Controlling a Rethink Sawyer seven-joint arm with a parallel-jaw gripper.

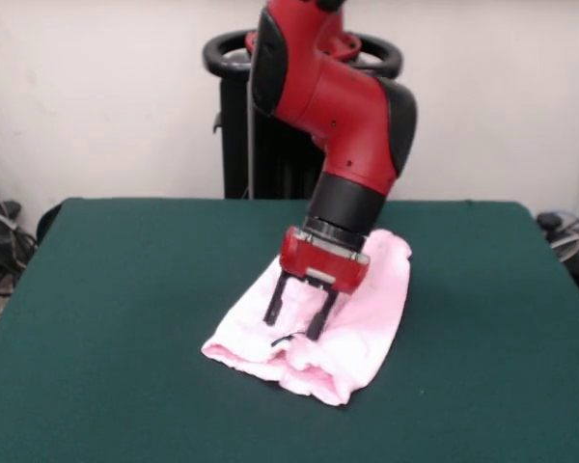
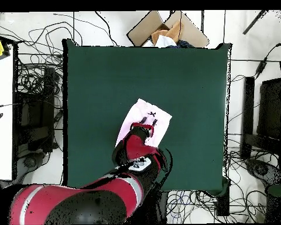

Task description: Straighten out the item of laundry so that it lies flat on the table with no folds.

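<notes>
From the front view, your gripper [image 1: 296, 320] stands over the middle of the item of laundry [image 1: 367, 318], its two dark fingers [image 1: 273, 304] spread apart with pink cloth showing between them and nothing clamped. The tips look down at the fabric, though you cannot tell whether they press on it. The garment lies mostly spread out near the centre of the table [image 1: 125, 309]: a thick rolled edge runs along its side nearest the camera, and a lobe rises behind the gripper toward the pedestal. A small dark mark, probably the bow [image 1: 288, 338], lies just beside the fingertips.

From the overhead view, the arm covers the half of the item of laundry [image 2: 141, 112] nearest the robot's base; the free half fans out beyond the gripper [image 2: 147, 125] toward the table [image 2: 184, 76] centre.

To do this step well, close on one layer only at the rolled edge, not the whole thickness. Lift a little, then draw outward away from the garment's middle so the fold opens. Keep the pull low and slow, or the cloth will drag as a lump.
</notes>
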